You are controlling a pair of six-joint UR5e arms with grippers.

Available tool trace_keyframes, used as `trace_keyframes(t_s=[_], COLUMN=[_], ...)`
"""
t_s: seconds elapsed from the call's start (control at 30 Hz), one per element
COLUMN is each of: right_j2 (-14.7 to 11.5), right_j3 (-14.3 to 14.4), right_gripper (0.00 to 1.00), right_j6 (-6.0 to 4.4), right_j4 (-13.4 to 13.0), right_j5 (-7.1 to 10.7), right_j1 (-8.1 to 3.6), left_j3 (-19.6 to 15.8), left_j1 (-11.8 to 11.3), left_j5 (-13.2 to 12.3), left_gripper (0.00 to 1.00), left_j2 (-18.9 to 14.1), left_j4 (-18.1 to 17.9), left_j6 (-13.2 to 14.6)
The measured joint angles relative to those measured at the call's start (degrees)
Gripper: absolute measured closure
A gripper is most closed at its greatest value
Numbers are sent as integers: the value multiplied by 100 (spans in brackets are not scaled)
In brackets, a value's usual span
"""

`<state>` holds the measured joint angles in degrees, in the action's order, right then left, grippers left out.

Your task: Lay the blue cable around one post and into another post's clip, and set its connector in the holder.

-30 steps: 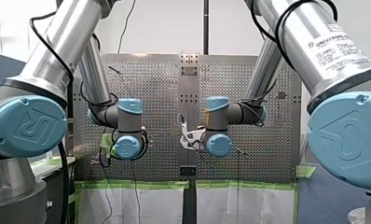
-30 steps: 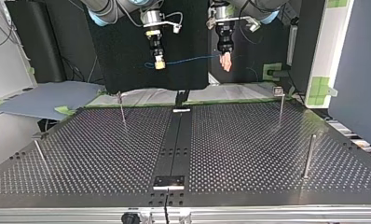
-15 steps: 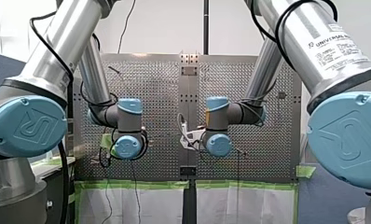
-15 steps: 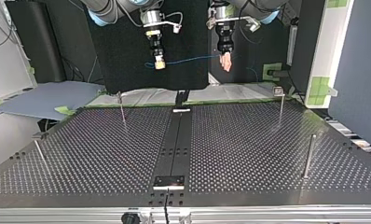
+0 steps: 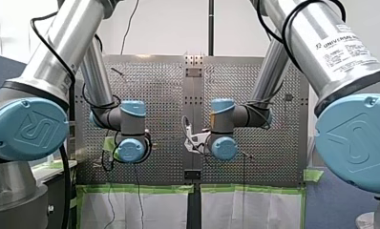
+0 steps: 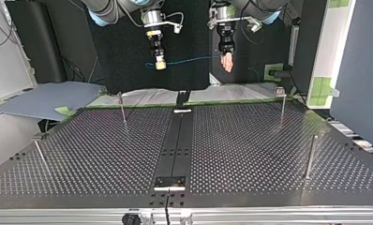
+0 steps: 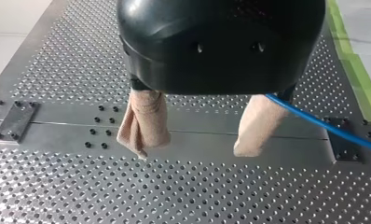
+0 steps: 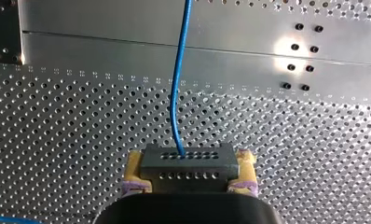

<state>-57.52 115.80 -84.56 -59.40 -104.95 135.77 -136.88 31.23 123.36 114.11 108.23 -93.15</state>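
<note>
High above the table's far edge, my right gripper at the top view's left is shut on a dark connector, gripped between yellow pads. The blue cable leaves the connector and runs ahead over the plate. In the top view the cable spans across to my left gripper. In the left wrist view that gripper is open, with nothing between its beige pads. The cable comes out from behind one finger and trails off to the side.
Thin posts stand on the perforated table: two near the far edge, two nearer the sides. A small plate sits on the dark centre strip. In the front view both wrists hide the grippers.
</note>
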Motion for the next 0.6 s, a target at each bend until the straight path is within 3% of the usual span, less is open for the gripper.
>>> trace_keyframes(t_s=[0.23,0.6], right_j2=[-91,-98], right_j3=[230,272], right_gripper=[98,98], right_j6=[-17,-18], right_j4=[164,182], right_j5=[0,0], right_j1=[14,15], left_j3=[5,6], left_j1=[-1,-1], left_j5=[-1,-1], left_gripper=[0,0], left_j2=[0,0], left_j4=[-3,-3], left_j6=[-1,-1])
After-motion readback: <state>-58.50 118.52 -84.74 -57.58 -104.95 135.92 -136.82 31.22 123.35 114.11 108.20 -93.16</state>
